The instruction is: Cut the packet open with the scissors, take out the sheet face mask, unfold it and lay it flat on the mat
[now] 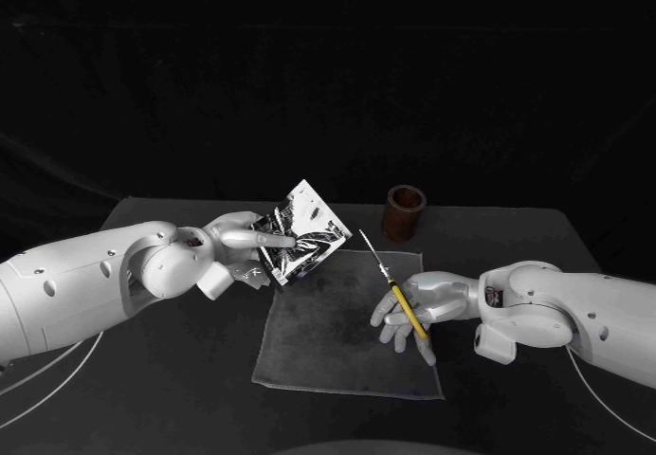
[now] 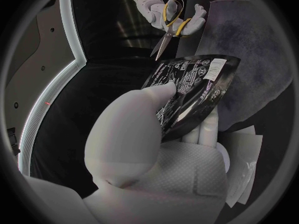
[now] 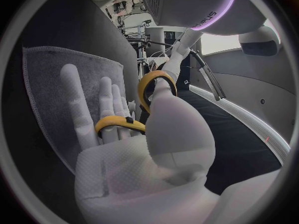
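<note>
Dark mat point(image 1: 342, 355) lies flat on the black surface point(image 1: 178, 389). At its 3 o'clock edge the right hand point(image 1: 440, 299) has its fingers point(image 3: 74, 99) gripping the scissors point(image 1: 402, 301) by the yellow handles, blades aimed toward 11 o'clock. Over the mat's 11 o'clock corner the left hand point(image 1: 229, 248) holds the packet point(image 1: 303, 232) up, tilted, its fingers point(image 2: 140, 117) pinching the lower part. A brown cylinder point(image 1: 404, 213) stands beyond, at 1 o'clock.

Small white print covers the packet point(image 2: 190, 79) — none of it can be read.
</note>
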